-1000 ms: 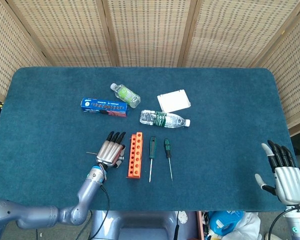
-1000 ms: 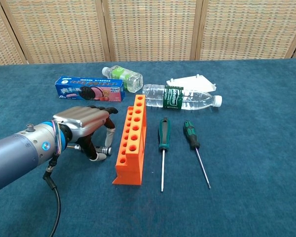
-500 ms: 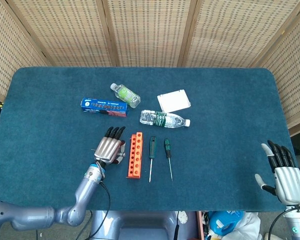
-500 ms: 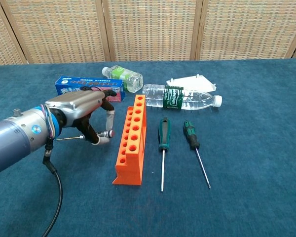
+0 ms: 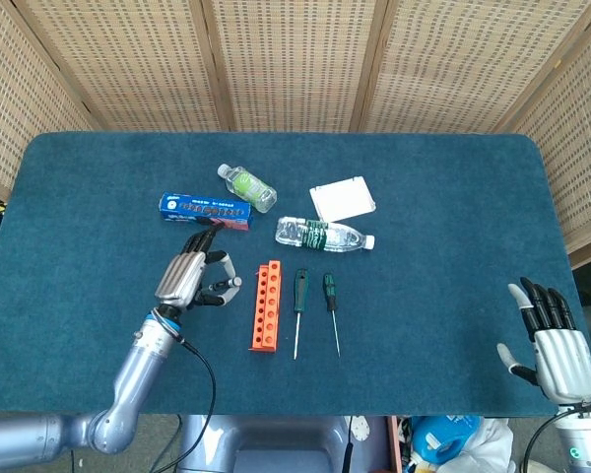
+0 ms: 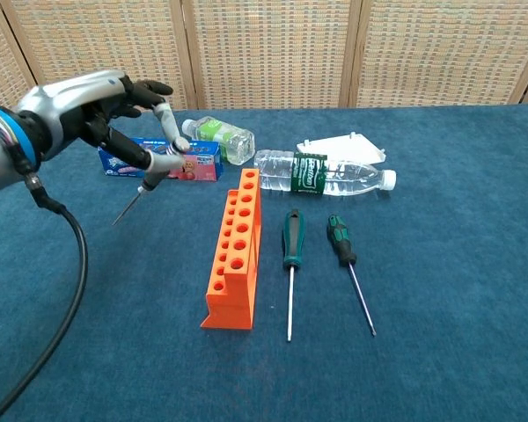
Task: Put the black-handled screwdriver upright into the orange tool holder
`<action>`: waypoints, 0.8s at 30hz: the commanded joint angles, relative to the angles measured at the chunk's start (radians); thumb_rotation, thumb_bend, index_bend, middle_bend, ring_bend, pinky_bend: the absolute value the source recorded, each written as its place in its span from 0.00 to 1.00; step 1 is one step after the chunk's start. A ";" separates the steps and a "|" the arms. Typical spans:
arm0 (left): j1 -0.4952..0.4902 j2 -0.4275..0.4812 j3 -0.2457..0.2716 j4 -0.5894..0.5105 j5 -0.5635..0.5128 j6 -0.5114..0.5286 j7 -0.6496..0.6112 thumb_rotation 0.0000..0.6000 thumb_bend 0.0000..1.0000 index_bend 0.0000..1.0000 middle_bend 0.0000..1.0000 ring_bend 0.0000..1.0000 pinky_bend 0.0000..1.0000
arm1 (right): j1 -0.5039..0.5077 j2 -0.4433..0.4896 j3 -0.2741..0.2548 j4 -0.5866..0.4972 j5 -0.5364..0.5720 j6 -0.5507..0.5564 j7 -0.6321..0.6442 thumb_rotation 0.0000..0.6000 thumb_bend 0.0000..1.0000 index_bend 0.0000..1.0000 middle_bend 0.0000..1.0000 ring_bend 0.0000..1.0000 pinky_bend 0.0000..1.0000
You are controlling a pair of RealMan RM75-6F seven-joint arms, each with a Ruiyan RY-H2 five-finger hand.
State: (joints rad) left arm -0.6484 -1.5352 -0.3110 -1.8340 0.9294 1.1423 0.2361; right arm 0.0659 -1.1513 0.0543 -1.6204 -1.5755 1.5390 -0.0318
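Observation:
My left hand (image 6: 97, 112) is raised above the table, left of the orange tool holder (image 6: 236, 251), and grips the black-handled screwdriver (image 6: 130, 205). Its thin shaft slants down and to the left below the fingers, and the handle is mostly hidden inside the hand. In the head view the left hand (image 5: 189, 278) hovers beside the far end of the holder (image 5: 265, 305), which lies flat on the blue cloth with its row of holes facing up. My right hand (image 5: 552, 340) is open at the table's near right corner, holding nothing.
Two green-handled screwdrivers (image 6: 292, 242) (image 6: 341, 242) lie right of the holder. Behind it are a clear water bottle (image 6: 321, 173), a small green-labelled bottle (image 6: 218, 136), a blue cookie box (image 6: 114, 163) and a white packet (image 6: 343, 145). Wicker screens ring the table.
My left hand has lifted the screwdriver off the cloth, rising almost straight up; the shaft now hangs tip-down in the air. The right hand has barely moved.

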 commanded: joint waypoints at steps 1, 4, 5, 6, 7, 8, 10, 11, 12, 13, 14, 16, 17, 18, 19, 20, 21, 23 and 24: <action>0.042 0.076 -0.044 -0.082 0.039 -0.017 -0.120 1.00 0.36 0.63 0.04 0.00 0.00 | 0.003 0.000 0.002 -0.007 0.001 -0.004 0.001 1.00 0.28 0.00 0.00 0.00 0.00; 0.060 0.104 -0.067 -0.122 0.054 -0.033 -0.223 1.00 0.36 0.63 0.06 0.00 0.00 | 0.003 -0.005 0.003 0.000 0.004 -0.004 0.003 1.00 0.28 0.00 0.00 0.00 0.00; 0.063 0.108 -0.071 -0.128 0.058 -0.037 -0.244 1.00 0.36 0.63 0.06 0.00 0.00 | 0.002 -0.005 0.003 0.001 0.005 -0.003 0.003 1.00 0.28 0.00 0.00 0.00 0.00; 0.068 0.111 -0.080 -0.138 0.066 -0.042 -0.282 1.00 0.36 0.63 0.06 0.00 0.00 | 0.001 -0.005 0.005 0.002 0.007 -0.001 0.003 1.00 0.28 0.00 0.00 0.00 0.00; 0.073 0.112 -0.085 -0.142 0.078 -0.043 -0.313 1.00 0.36 0.63 0.07 0.00 0.00 | 0.000 -0.004 0.006 0.002 0.008 0.002 0.004 1.00 0.28 0.00 0.00 0.00 0.00; 0.076 0.111 -0.089 -0.143 0.093 -0.041 -0.340 1.00 0.36 0.63 0.07 0.00 0.00 | -0.001 -0.003 0.007 0.001 0.009 0.004 0.004 1.00 0.28 0.00 0.00 0.00 0.00; 0.082 0.099 -0.093 -0.141 0.130 -0.036 -0.395 1.00 0.36 0.63 0.07 0.00 0.00 | -0.002 -0.001 0.007 0.001 0.011 0.005 0.004 1.00 0.28 0.00 0.00 0.00 0.00; 0.083 0.092 -0.093 -0.139 0.143 -0.033 -0.415 1.00 0.36 0.63 0.07 0.00 0.00 | -0.002 -0.001 0.007 0.001 0.011 0.004 0.004 1.00 0.28 0.00 0.00 0.00 0.00; 0.085 0.081 -0.091 -0.133 0.163 -0.030 -0.443 1.00 0.36 0.63 0.08 0.00 0.00 | -0.001 0.000 0.006 0.001 0.011 0.003 0.004 1.00 0.28 0.00 0.00 0.00 0.00; 0.086 0.072 -0.088 -0.126 0.181 -0.029 -0.465 1.00 0.36 0.63 0.08 0.00 0.00 | -0.001 -0.001 0.006 0.001 0.011 0.001 0.003 1.00 0.28 0.00 0.00 0.00 0.00; 0.086 0.063 -0.085 -0.119 0.196 -0.027 -0.485 1.00 0.36 0.63 0.08 0.00 0.00 | -0.001 0.000 0.006 0.001 0.010 0.001 0.002 1.00 0.28 0.00 0.00 0.00 0.00; 0.083 0.040 -0.080 -0.100 0.222 -0.019 -0.515 1.00 0.36 0.63 0.08 0.00 0.00 | -0.001 0.001 0.004 0.000 0.008 0.002 0.003 1.00 0.28 0.00 0.00 0.00 0.00; 0.081 0.032 -0.078 -0.093 0.230 -0.016 -0.520 1.00 0.36 0.63 0.08 0.00 0.00 | -0.001 0.001 0.004 0.000 0.008 0.002 0.003 1.00 0.28 0.00 0.00 0.00 0.00; 0.077 0.020 -0.076 -0.084 0.242 -0.014 -0.529 1.00 0.36 0.63 0.08 0.00 0.00 | -0.001 0.001 0.004 0.000 0.008 0.002 0.003 1.00 0.28 0.00 0.00 0.00 0.00; 0.075 0.012 -0.074 -0.079 0.249 -0.014 -0.537 1.00 0.36 0.63 0.08 0.00 0.00 | -0.001 0.001 0.004 0.000 0.008 0.002 0.004 1.00 0.28 0.00 0.00 0.00 0.00; 0.071 0.003 -0.072 -0.072 0.255 -0.014 -0.545 1.00 0.36 0.63 0.08 0.00 0.00 | 0.000 0.001 0.006 -0.004 0.005 0.003 0.006 1.00 0.28 0.00 0.00 0.00 0.00; 0.068 -0.006 -0.071 -0.066 0.261 -0.016 -0.555 1.00 0.36 0.63 0.08 0.00 0.00 | 0.001 0.002 0.006 -0.005 0.006 0.003 0.007 1.00 0.28 0.00 0.00 0.00 0.00; 0.060 -0.027 -0.065 -0.052 0.268 -0.021 -0.574 1.00 0.36 0.63 0.09 0.00 0.00 | 0.002 0.001 0.007 -0.007 0.003 0.003 0.012 1.00 0.28 0.00 0.00 0.00 0.00; 0.057 -0.039 -0.062 -0.043 0.274 -0.020 -0.581 1.00 0.36 0.63 0.09 0.00 0.00 | 0.001 0.001 0.006 -0.003 0.006 0.003 0.014 1.00 0.28 0.00 0.00 0.00 0.00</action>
State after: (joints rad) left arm -0.5842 -1.5574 -0.3792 -1.8905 1.1940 1.1235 -0.3318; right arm 0.0668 -1.1503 0.0606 -1.6252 -1.5710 1.5418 -0.0201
